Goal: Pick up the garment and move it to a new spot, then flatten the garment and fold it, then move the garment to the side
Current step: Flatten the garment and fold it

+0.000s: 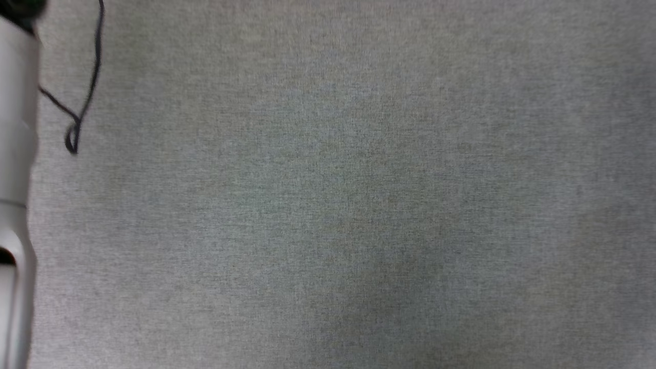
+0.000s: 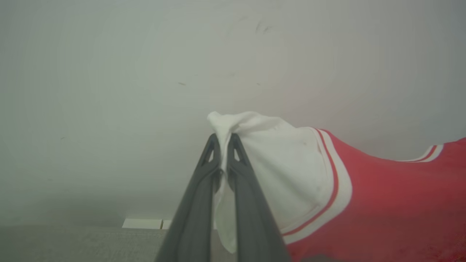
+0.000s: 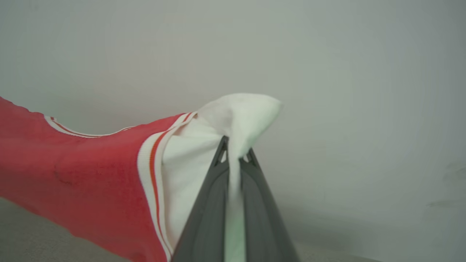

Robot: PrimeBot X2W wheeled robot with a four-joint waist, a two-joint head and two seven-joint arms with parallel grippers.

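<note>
surface (image 1: 359, 205): grey woven cloth | wall (image 2: 109, 72): pale, faintly scuffed | white block (image 2: 142, 223): at wall foot

You lose the garment (image 2: 382, 211) past the left wrist view's right and bottom edges. Pale forearm (image 1: 18, 169) clipped by the head view's left edge; black cable (image 1: 92, 77) runs off the top. Dark blurred lump (image 1: 20, 13) in the corner: can't tell. White block (image 2: 142, 223) by the wall: too small to identify.

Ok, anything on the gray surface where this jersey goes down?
Nothing visible. The left end effector and right end effector pinch the garment; a black cable loops at the far left of the gray surface.
</note>
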